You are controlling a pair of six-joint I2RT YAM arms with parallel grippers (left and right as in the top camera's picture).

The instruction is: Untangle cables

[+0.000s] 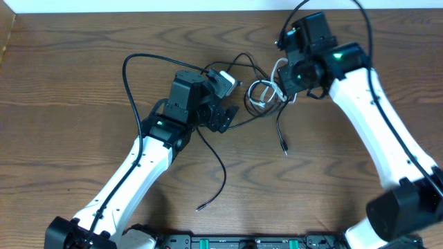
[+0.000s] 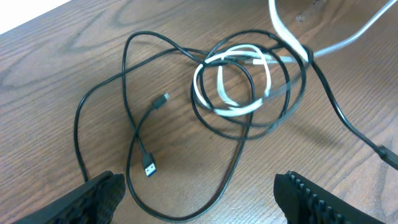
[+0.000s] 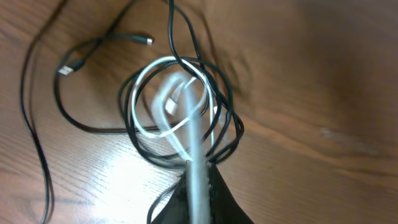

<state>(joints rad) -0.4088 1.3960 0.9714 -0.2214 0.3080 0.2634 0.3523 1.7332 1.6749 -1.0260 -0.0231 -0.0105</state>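
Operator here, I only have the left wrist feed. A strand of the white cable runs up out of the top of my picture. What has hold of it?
Observer: The right pincer is shut on the white cable; the strand runs straight into it.
Operator: Does any black cable run off behind my camera?
Observer: Yes. One black cable curves back beside the left arm toward the near edge of the table, and its free end lies there alone.
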